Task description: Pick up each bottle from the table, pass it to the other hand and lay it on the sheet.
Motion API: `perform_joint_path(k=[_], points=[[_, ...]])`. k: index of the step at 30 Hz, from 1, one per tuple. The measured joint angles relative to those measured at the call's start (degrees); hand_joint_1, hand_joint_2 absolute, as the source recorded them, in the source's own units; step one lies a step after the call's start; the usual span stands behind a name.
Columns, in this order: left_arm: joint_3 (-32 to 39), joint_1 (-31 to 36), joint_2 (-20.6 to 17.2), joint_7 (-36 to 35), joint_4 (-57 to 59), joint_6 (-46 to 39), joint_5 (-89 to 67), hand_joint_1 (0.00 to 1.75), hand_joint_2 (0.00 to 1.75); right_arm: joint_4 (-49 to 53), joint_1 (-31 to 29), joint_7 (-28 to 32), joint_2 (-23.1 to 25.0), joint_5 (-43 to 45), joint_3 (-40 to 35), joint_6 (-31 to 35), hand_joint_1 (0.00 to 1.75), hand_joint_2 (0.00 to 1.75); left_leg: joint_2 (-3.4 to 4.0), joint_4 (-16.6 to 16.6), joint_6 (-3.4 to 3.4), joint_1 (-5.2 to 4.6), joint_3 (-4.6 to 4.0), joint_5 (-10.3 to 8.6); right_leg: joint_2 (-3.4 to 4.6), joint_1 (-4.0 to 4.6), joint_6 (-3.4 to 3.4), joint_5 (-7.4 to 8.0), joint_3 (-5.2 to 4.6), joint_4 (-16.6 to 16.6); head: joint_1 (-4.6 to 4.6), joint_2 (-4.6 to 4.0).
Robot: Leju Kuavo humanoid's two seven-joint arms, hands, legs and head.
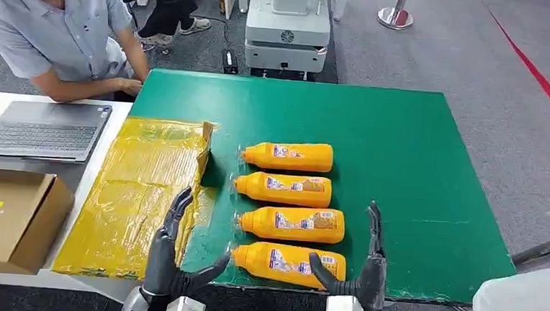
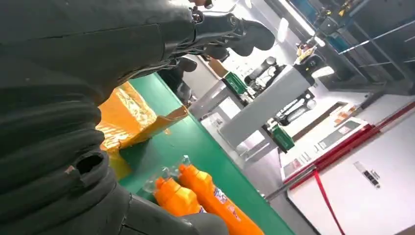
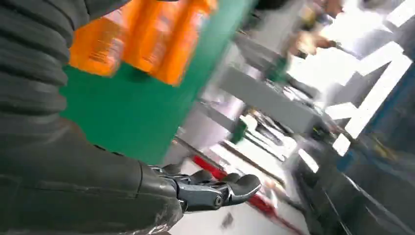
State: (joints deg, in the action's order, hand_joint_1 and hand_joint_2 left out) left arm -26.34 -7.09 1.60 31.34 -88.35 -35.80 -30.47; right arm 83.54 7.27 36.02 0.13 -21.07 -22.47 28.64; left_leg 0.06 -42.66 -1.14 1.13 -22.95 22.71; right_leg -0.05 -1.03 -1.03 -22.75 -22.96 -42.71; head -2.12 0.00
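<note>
You've got four orange bottles (image 1: 287, 203) lying in a row on the green mat (image 1: 415, 171), caps toward the yellow sheet (image 1: 136, 190) just beside them. Nearest bottle (image 1: 288, 264) sits between your hands. Left hand (image 1: 172, 254) holds nothing, fingers spread, over the sheet's near edge. Right hand (image 1: 359, 269) also released, thumb close to that bottle's base; contact can't be told.

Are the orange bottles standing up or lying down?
Lying down: all four orange bottles rest on their sides on the green mat, caps toward the yellow sheet.
</note>
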Motion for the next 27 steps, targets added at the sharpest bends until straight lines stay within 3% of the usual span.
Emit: perform_joint_path(k=[7,19,23,27], points=[[0.42,-0.03,-0.17,0.74,1.00,0.11,1.09,0.00,1.75,-3.24,-0.30,0.61,0.20,-1.05,1.31,-0.16,0.00,1.75,0.00,0.00,0.00,0.00,0.00,0.00,0.00,0.00,0.00,0.00,0.00,0.00,-0.02,0.00],[-2.05,0.03,0.50,1.27,3.34,0.79,3.30,0.00,1.75,-5.99,-0.41,-3.65,-2.78,-12.17,0.57,2.11,0.00,1.75,0.00,0.00,0.00,0.00,0.00,0.00,0.00,0.00,0.00,0.00,0.00,0.00,0.13,0.00],[-2.14,0.12,0.46,1.27,4.02,-0.26,2.97,0.00,1.75,-9.32,-1.74,-7.19,-4.55,-21.32,-1.31,4.96,0.00,1.75,0.00,0.00,0.00,0.00,0.00,0.00,0.00,0.00,0.00,0.00,0.00,0.00,-0.29,0.00],[-2.38,0.15,0.46,1.09,4.61,-1.97,0.72,0.00,1.75,-10.76,-2.20,-8.44,-4.90,-23.41,-1.97,6.03,0.00,1.75,0.00,0.00,0.00,0.00,0.00,0.00,0.00,0.00,0.00,0.00,0.00,0.00,0.19,0.00]])
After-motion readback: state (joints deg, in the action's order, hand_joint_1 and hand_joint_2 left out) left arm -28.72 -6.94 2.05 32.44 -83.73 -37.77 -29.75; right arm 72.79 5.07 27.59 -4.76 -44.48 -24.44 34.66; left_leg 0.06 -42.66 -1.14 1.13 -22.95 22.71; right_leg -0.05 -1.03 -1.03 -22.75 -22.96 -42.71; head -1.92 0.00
